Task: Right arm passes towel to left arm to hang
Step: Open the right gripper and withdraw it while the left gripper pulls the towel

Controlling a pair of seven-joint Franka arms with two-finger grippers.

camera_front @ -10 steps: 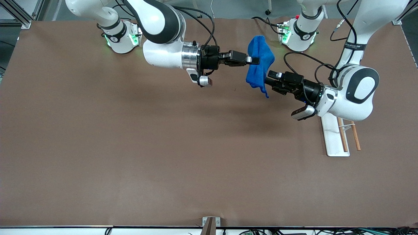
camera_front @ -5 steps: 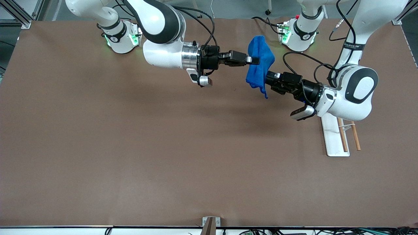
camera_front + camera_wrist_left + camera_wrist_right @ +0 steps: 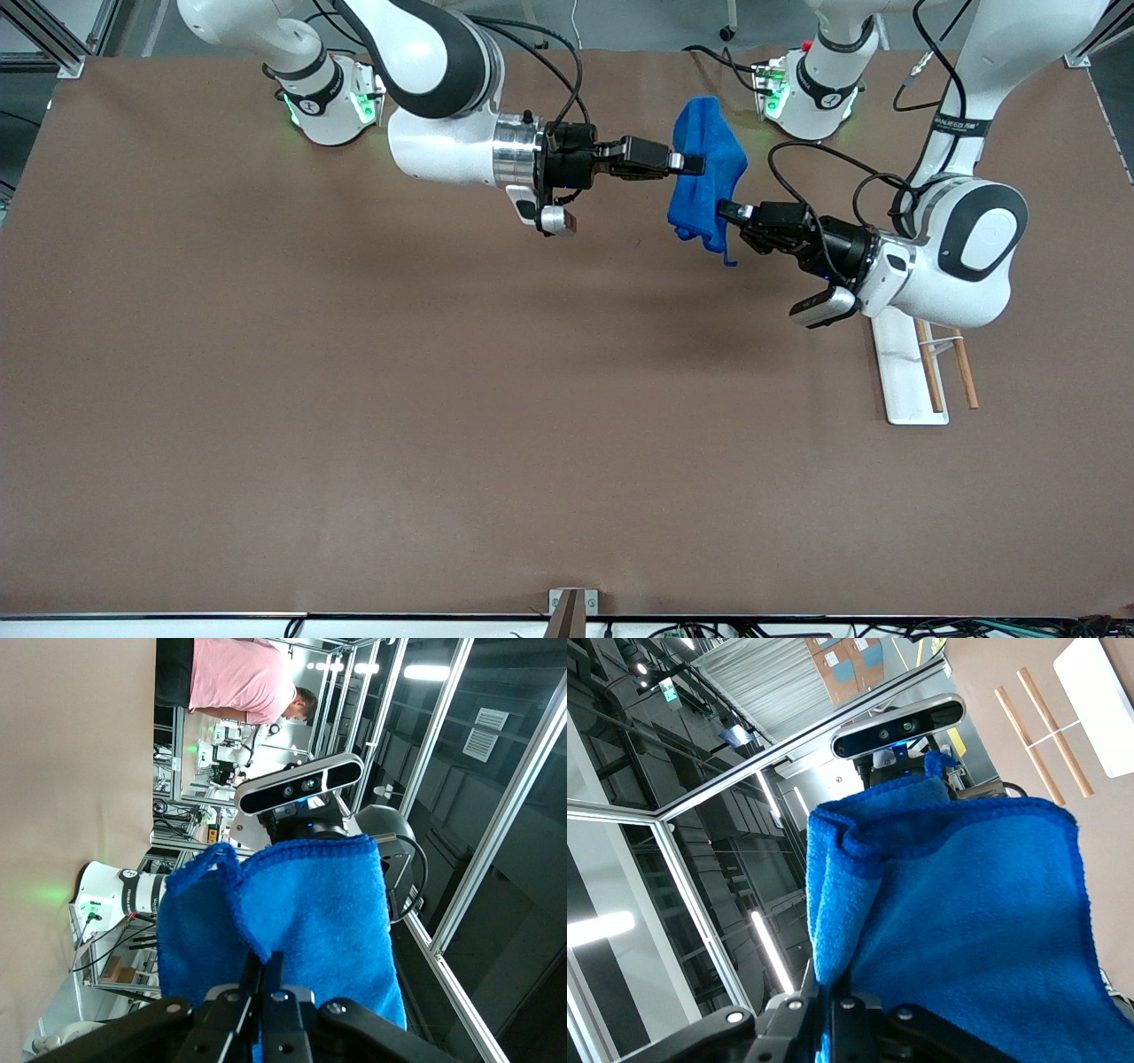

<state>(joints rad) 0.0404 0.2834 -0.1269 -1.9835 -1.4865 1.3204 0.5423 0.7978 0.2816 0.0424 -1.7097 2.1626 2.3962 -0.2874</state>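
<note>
The bright blue towel (image 3: 706, 133) hangs in the air over the table, near the left arm's base. My right gripper (image 3: 696, 163) is shut on its upper part, with a fold pinched between the fingers (image 3: 833, 979). My left gripper (image 3: 725, 211) is shut on the lower part, and its fingers meet on a fold of cloth (image 3: 264, 973). The towel (image 3: 310, 904) fills the left wrist view and hides the right gripper's fingers. In the right wrist view the towel (image 3: 974, 930) likewise covers the left gripper's fingers.
A white rack base (image 3: 902, 377) with two wooden rods (image 3: 964, 372) lies on the brown table (image 3: 354, 399) under the left arm's wrist. A small metal bracket (image 3: 571, 607) sits at the table edge nearest the front camera.
My left gripper has moved in on the towel's lower part and shut on it. The hanging lower edge has shifted a little. The right arm has not moved.
</note>
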